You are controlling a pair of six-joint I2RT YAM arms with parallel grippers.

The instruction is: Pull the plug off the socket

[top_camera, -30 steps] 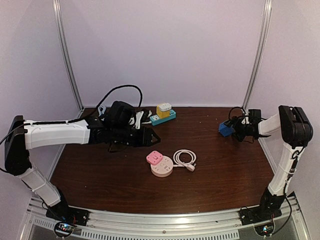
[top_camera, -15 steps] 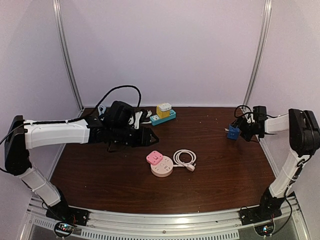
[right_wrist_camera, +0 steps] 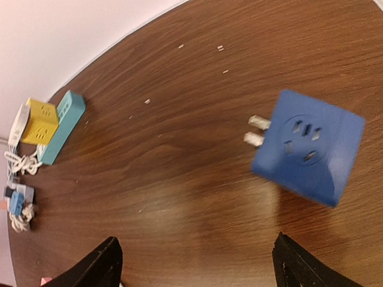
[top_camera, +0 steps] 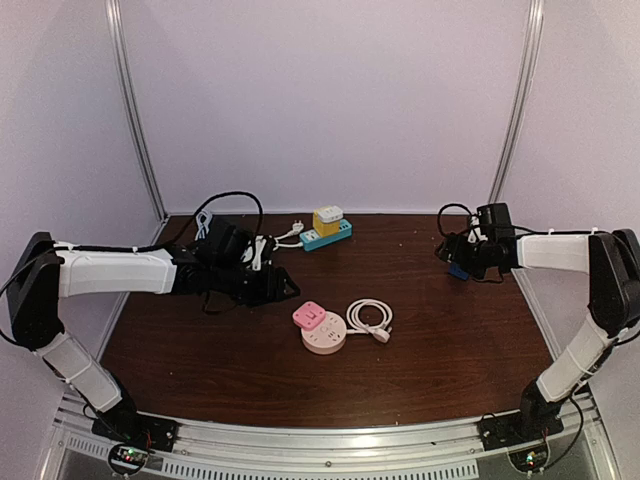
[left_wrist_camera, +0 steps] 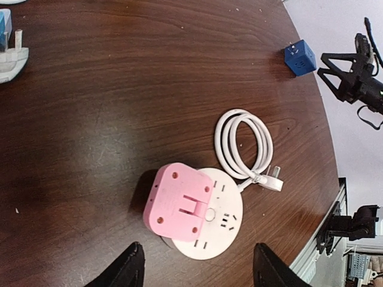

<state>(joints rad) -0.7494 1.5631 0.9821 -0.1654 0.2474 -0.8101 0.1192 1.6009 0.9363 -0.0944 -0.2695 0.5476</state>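
Just changed: left arm has drawn back from mid-counter (left_wrist_camera: 119, 89); right arm has swung in above the blue cube plug (right_wrist_camera: 308, 146).
Left pincer (left_wrist_camera: 197, 270): open, empty, short of the pink plug (left_wrist_camera: 178, 202).
Right pincer (right_wrist_camera: 200, 262): wide open, empty; cube lies loose below it, prongs bare.
Pink plug: seated in the round white socket (left_wrist_camera: 224, 232).
Meaning: pink plug probably still needs pulling.

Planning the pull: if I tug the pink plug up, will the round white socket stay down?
Probably not: the round white socket looks light and unanchored, so it may lift with the pink plug. The coiled cable beside it looks floppy and would likely trail.
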